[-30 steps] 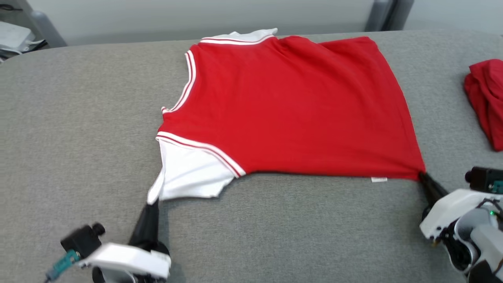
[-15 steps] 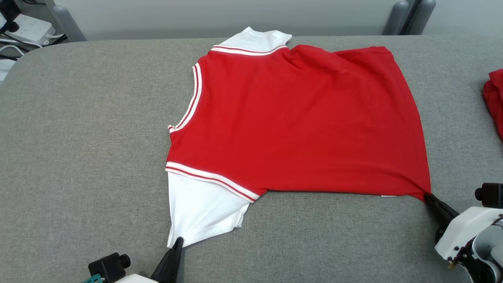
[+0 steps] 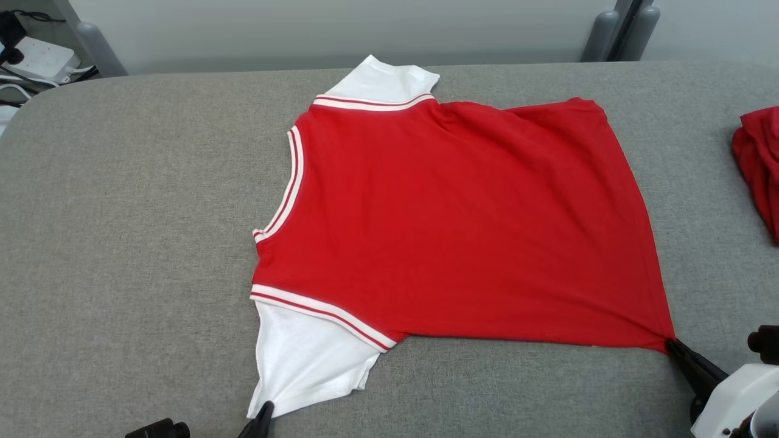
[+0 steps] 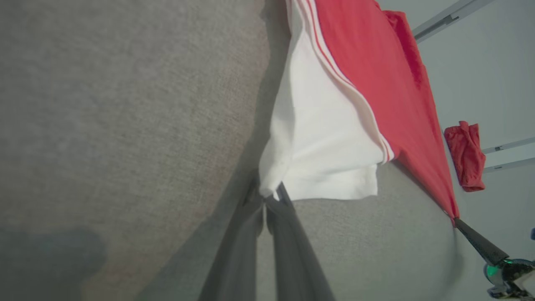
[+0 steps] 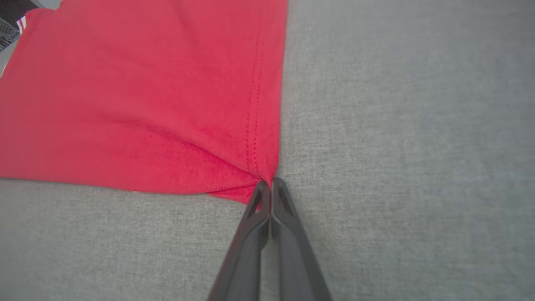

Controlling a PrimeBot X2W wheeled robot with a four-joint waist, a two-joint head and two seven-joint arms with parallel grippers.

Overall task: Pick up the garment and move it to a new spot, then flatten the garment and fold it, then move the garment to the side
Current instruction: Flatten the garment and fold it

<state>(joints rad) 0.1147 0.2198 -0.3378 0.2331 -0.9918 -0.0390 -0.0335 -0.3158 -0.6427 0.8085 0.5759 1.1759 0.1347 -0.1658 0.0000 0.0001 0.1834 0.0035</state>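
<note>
A red shirt with white sleeves and striped trim lies spread on the grey padded table, collar to the left. My left gripper is shut on the tip of the near white sleeve at the bottom edge. The same pinch appears in the left wrist view, left gripper. My right gripper is shut on the shirt's near hem corner at the lower right. In the right wrist view the right gripper clamps the stitched red corner. The cloth is pulled taut between both grips.
A second, bunched red garment lies at the table's right edge, also seen as red garment. Grey posts stand behind the table. A white power strip with cables sits at the far left.
Both grippers have drawn the shirt toward the near edge of the table, keeping their hold. The head camera has shifted too, and the far white sleeve now shows more fully.
</note>
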